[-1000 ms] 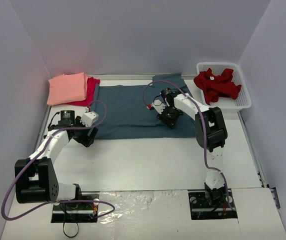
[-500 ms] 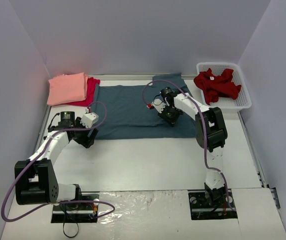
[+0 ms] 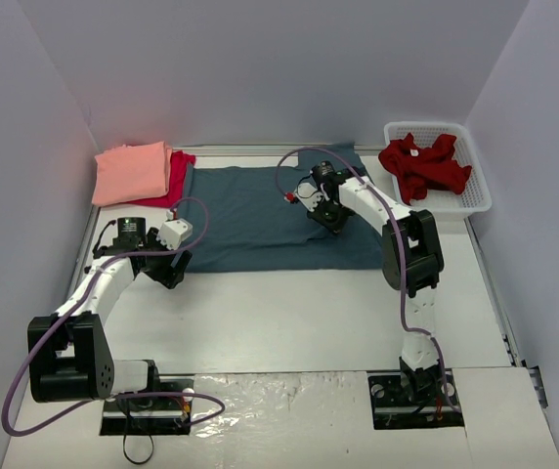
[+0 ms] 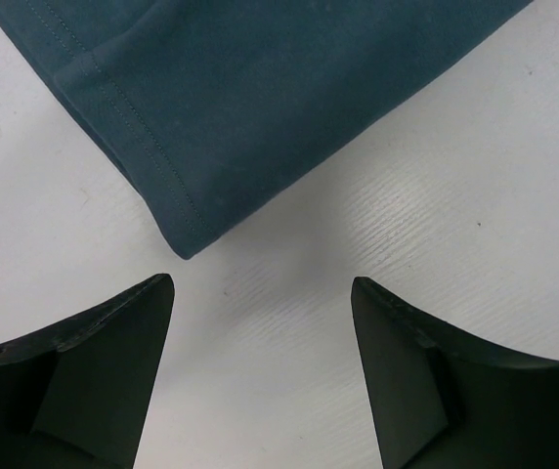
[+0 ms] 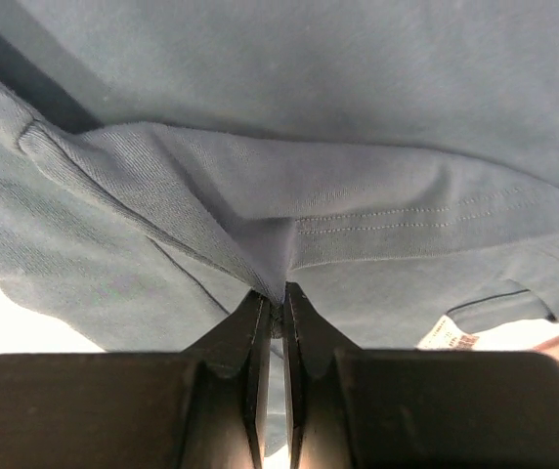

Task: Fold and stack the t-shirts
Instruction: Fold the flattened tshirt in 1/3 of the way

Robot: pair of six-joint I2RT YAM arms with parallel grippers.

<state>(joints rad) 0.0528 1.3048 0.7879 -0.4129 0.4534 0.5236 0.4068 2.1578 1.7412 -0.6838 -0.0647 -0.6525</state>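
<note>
The blue shirt point(image 3: 250, 210) lies spread flat at the far middle of the table point(image 3: 289, 313). Its long axis runs left to right, with a stitched corner point(image 4: 177, 239) at the near left. The right gripper point(image 3: 330, 217) is clamped on a pinched ridge of the blue cloth point(image 5: 358, 78) towards the shirt's right end, its jaws nearly touching. A second ago it sat nearer, and it has since shifted farther and slightly left. The left gripper point(image 4: 260, 283) stays spread wide just beside the near-left corner, holding nothing. The pink shirt point(image 3: 131, 172) lies folded on the crimson shirt point(image 3: 180, 162) at the far left. The dark red shirt point(image 3: 424, 164) is heaped in the basket point(image 3: 475, 195) at the far right.
</note>
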